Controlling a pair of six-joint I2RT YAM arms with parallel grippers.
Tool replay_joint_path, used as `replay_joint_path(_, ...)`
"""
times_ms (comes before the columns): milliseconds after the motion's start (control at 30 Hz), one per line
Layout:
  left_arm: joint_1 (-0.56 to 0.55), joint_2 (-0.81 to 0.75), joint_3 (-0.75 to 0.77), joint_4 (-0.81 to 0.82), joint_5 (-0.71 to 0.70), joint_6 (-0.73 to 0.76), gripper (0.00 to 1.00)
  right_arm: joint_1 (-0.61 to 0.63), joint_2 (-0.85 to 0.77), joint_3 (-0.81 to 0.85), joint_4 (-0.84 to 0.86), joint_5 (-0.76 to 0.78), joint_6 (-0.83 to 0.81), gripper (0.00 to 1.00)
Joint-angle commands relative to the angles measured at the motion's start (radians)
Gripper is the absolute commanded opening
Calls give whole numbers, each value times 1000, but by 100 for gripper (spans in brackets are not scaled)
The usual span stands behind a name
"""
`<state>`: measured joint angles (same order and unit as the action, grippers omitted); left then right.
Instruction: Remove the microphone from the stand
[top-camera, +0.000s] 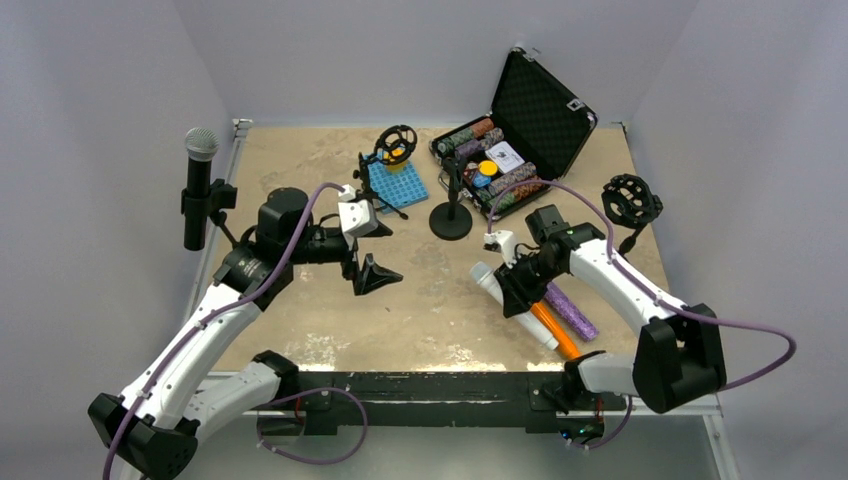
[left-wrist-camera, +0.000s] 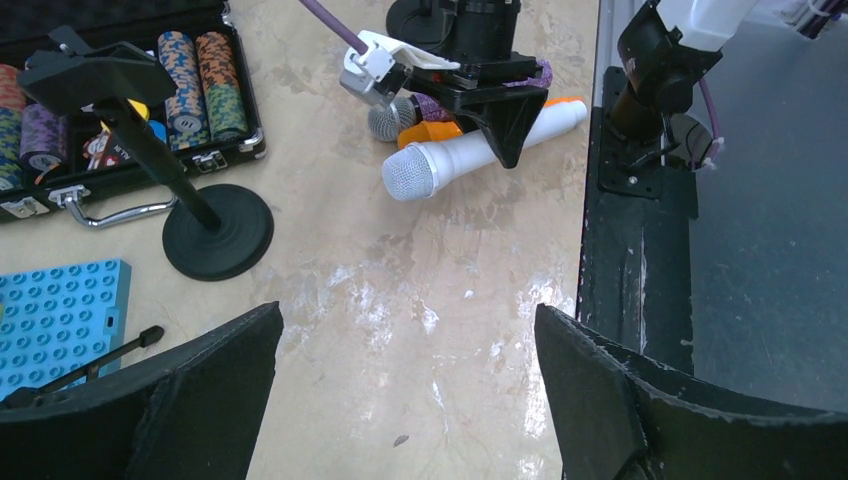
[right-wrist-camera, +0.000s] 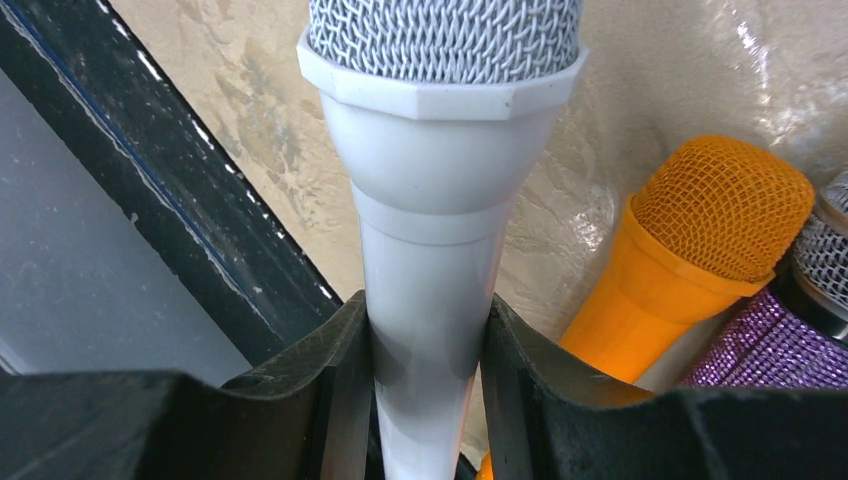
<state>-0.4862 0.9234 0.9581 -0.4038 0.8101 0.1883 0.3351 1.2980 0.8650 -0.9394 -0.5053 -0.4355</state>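
On the worktop (top-camera: 440, 300), the round-based stand (top-camera: 451, 215) has an empty clip, so I judge the white microphone (right-wrist-camera: 430, 250) already removed. My right gripper (right-wrist-camera: 428, 400) is closed around its handle, low beside the orange microphone (right-wrist-camera: 690, 250) and the purple microphone (right-wrist-camera: 760, 350). Only the letting go is left. My left gripper (left-wrist-camera: 405, 330) is wide open and empty. A black microphone (top-camera: 199, 185) sits clipped at the left edge.

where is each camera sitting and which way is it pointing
Top external: above and behind the bases, looking down on the beige table; left arm and right arm show.
Left wrist: faces across the table at the right gripper; the open left gripper frames the bottom.
Right wrist: close along the white plastic microphone clamped between its jaws, orange mesh-headed microphone beside.
All three share the white microphone.
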Motion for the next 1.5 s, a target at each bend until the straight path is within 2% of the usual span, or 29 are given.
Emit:
replay_joint_path(0, 6, -48, -29, -1, -7, 40, 100, 1, 55, 17, -11, 20, -28, 13)
replay_joint_path(200, 8, -85, -46, -27, -21, 70, 100, 2, 130, 6, -1, 52, -36, 18)
replay_joint_path(467, 16, -87, -59, -34, -38, 95, 100, 4, 141, -29, 7, 56, -75, 22)
replay_joint_path(533, 19, -84, -65, -33, -38, 95, 100, 4, 137, -30, 13, 65, -67, 27)
replay_joint_path(700, 21, -67, -54, -41, -46, 109, 100, 4, 111, -28, 16, 73, -60, 51)
replay_joint_path(833, 34, -58, -50, -31, -45, 99, 100, 4, 90, -15, 6, 74, -60, 57)
replay_joint_path(1133, 58, -1, -35, -34, -12, 84, 100, 4, -35, 106, -85, 91, -95, 57)
replay_joint_path(1267, 58, 44, -44, -51, 18, 107, 100, 5, -120, 137, -105, 18, -153, 57)
replay_joint_path(1367, 56, 79, -49, -96, 66, 153, 99, 5, -179, 143, -110, -19, -197, 58)
replay_joint_path(1467, 38, 146, -38, -245, 147, 318, 96, 4, -298, 176, -43, -63, -151, 60)
